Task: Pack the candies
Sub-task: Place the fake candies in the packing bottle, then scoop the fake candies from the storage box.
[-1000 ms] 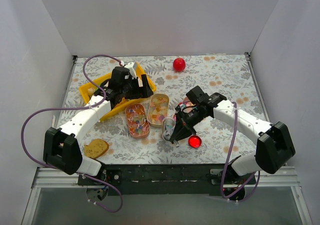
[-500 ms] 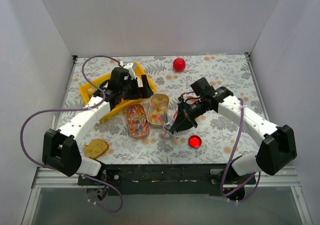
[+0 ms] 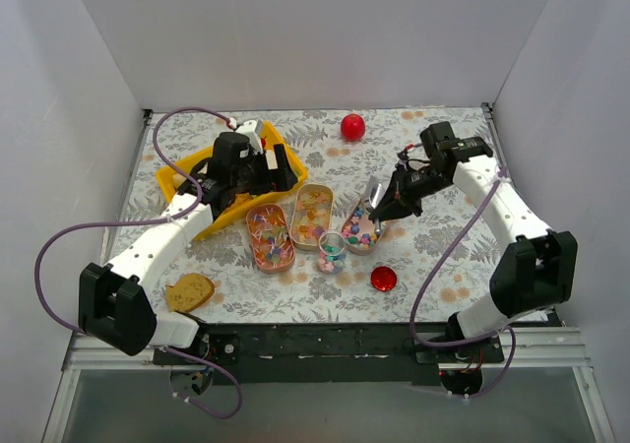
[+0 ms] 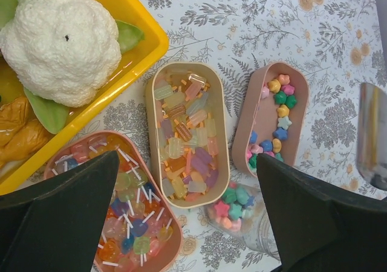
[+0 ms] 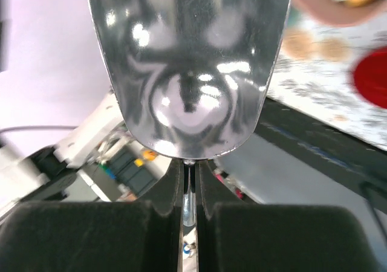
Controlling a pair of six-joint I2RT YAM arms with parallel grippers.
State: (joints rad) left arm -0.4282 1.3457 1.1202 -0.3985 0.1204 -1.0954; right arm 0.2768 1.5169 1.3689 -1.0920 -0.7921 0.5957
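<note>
The candies fill three oval tins: lollipops (image 4: 115, 211), pastel ice-lolly shapes (image 4: 184, 133) and star beads (image 4: 275, 112). A small clear jar (image 3: 332, 251), partly filled with star beads (image 4: 239, 202), stands in front of the tins. My right gripper (image 3: 390, 207) is shut on the handle of a shiny metal scoop (image 5: 187, 60), which hangs over the star tin (image 3: 361, 228). Whether the scoop carries anything cannot be seen. My left gripper (image 4: 187, 160) is open above the tins, by the yellow tray, holding nothing.
The yellow tray (image 3: 182, 177) with a knitted cauliflower (image 4: 60, 42) lies at the back left. A red lid (image 3: 383, 279) sits in front of the jar, a red ball (image 3: 352, 126) at the back, and a brown biscuit-like piece (image 3: 189, 291) at the front left.
My right arm has drawn the scoop back and to the right, from the jar to above the star tin. The left jaws have opened wider.
</note>
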